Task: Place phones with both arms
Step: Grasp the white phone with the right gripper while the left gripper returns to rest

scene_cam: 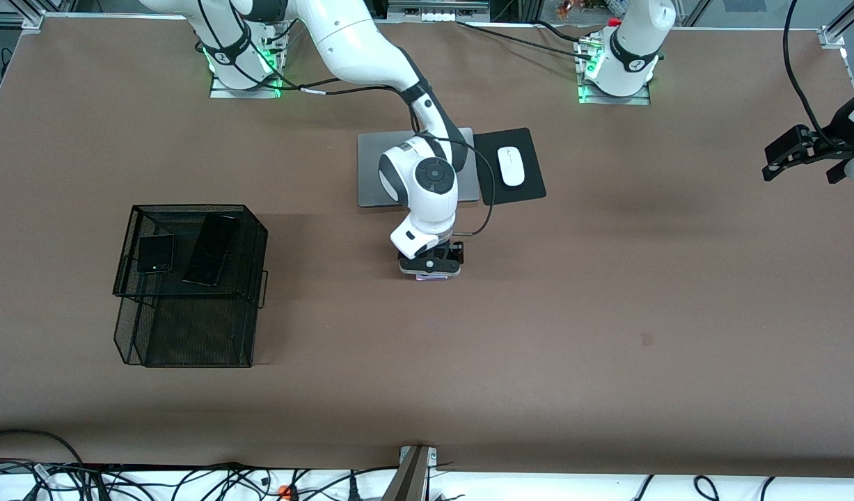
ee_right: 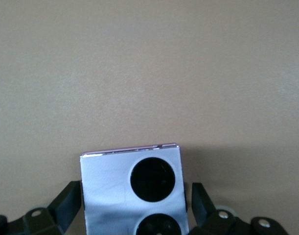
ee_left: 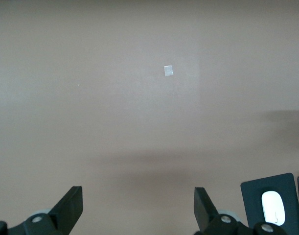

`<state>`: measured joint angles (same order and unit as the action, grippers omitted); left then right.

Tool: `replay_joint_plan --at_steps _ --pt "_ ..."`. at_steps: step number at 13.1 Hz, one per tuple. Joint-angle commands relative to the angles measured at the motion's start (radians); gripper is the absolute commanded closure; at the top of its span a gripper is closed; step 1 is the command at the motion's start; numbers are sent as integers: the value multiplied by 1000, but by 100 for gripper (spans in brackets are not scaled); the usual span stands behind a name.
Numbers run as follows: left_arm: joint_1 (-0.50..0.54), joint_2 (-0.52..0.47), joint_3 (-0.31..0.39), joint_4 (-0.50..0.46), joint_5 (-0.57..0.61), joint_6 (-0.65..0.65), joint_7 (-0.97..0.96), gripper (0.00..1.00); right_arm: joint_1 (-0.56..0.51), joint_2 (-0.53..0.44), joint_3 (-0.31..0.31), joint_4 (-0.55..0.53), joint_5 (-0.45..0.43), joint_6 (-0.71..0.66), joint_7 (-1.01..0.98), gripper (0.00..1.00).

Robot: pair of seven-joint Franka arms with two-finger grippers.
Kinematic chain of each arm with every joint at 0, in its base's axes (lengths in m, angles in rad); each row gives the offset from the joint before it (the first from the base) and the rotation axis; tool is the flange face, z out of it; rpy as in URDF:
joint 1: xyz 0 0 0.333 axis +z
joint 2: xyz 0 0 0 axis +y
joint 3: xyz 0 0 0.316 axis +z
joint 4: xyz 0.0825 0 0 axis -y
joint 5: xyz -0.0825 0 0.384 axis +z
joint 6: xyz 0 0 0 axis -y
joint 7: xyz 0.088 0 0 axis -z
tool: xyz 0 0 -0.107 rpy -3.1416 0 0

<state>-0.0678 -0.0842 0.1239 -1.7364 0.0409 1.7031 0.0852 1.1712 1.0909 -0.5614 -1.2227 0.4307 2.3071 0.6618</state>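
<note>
From my console: a black mesh basket [scene_cam: 190, 278] held two phones — a squarish black phone [scene_cam: 154, 253] and a long black phone [scene_cam: 211, 250]. The third, a lavender phone [ee_right: 132, 191], lay mid-table between the right gripper's [scene_cam: 431, 272] wide fingers, the grey laptop [scene_cam: 371, 170], mousepad [scene_cam: 524, 167] and white mouse [scene_cam: 511, 166] nearby. The left gripper [scene_cam: 799, 156] waited, fingers wide, over brown table [scene_cam: 607, 313].

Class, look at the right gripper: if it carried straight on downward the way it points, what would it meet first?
The right gripper points down at the table, open, with its fingers on either side of the lavender phone. Going straight on, the fingertips would probably meet the brown table beside the phone, though whether they already touch it is unclear.
</note>
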Motion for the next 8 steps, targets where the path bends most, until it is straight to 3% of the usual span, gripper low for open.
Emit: replay_joint_plan --at_steps 1,2,3,4,6,8 --pt "-13 -17 6 -14 25 6 13 0 -8 -6 21 -8 3 17 -31 0" --pt "-15 -17 6 -14 25 6 13 0 -10 -8 23 -8 5 17 -31 22" --pt "-15 -17 5 -14 25 6 11 0 -8 -8 21 -8 3 17 -34 58" --pt "-13 -12 5 -15 19 6 11 0 -10 -14 21 -8 5 15 -37 80" --pt "-15 -6 3 -14 26 6 11 0 -15 -20 21 -6 6 6 -41 97" --pt "-4 -6 6 -14 22 4 13 0 -24 -45 18 0 8 -24 -41 100"
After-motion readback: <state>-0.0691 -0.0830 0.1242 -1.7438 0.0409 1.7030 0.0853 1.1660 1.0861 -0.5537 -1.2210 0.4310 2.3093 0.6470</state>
